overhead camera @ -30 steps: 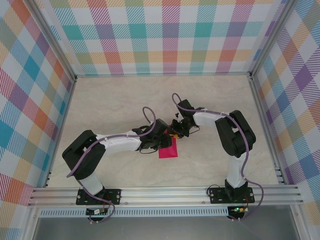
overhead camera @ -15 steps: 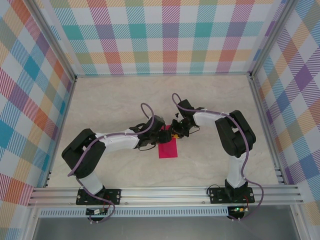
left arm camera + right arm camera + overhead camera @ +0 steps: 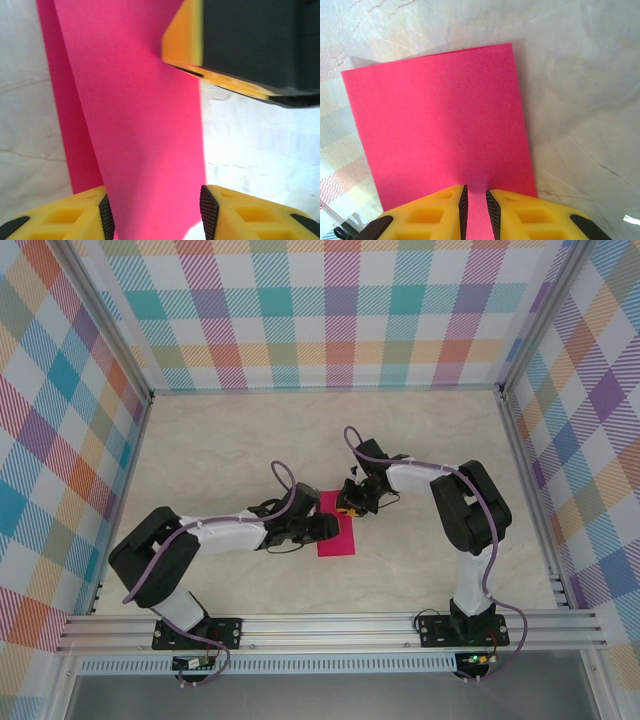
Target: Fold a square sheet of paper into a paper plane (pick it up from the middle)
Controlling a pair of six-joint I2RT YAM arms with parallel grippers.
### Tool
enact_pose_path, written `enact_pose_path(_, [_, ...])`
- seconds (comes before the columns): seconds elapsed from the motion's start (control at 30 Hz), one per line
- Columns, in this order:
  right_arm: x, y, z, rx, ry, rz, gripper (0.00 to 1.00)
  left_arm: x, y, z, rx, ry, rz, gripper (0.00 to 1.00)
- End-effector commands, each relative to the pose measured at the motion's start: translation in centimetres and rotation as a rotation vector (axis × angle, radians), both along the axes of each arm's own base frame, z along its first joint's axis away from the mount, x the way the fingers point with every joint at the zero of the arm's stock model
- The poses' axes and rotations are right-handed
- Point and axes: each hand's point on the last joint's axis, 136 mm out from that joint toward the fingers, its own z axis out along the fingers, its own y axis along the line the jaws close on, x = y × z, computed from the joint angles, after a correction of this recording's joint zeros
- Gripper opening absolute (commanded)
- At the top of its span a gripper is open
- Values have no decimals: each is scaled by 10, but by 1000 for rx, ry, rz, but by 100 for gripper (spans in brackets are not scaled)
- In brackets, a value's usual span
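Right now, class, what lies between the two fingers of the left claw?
The pink sheet of paper lies between the left claw's fingers, filling most of the gap; the left wrist view shows this.

Pink paper sheet point(image 3: 338, 540) — folded, mid-table

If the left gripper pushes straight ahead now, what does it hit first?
The left gripper straddles the thin magenta-pink paper sheet; ahead, probably the right gripper pinching it, though depth is unclear.

Fig. Pale, marble-veined table point(image 3: 200, 450), as I view it from overhead; a folded magenta sheet of paper point(image 3: 340, 543) lies near its centre.
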Motion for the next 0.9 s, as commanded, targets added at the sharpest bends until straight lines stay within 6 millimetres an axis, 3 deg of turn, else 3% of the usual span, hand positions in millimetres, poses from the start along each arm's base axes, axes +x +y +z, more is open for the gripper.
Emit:
enact_pose_path(0.0, [-37,-40,-78,-239,143,-16,24,-9,-9,17,-73,3,-25,47])
enact_pose_path(0.23, [-34,-37,-74,-222,133,-16,23,-5,-23,40,-160,-31,-37,43])
enact_pose_path(0.5, [-26,-22,-47,-137,96,4,24,10,-30,18,-98,-43,-41,35])
enact_pose_path(0.63, [-18,-12,-25,-58,70,11,24,14,-28,13,-68,-55,-31,35])
enact_pose_path(0.87, [-2,-4,39,111,-47,18,27,17,-26,10,-55,-63,-16,41])
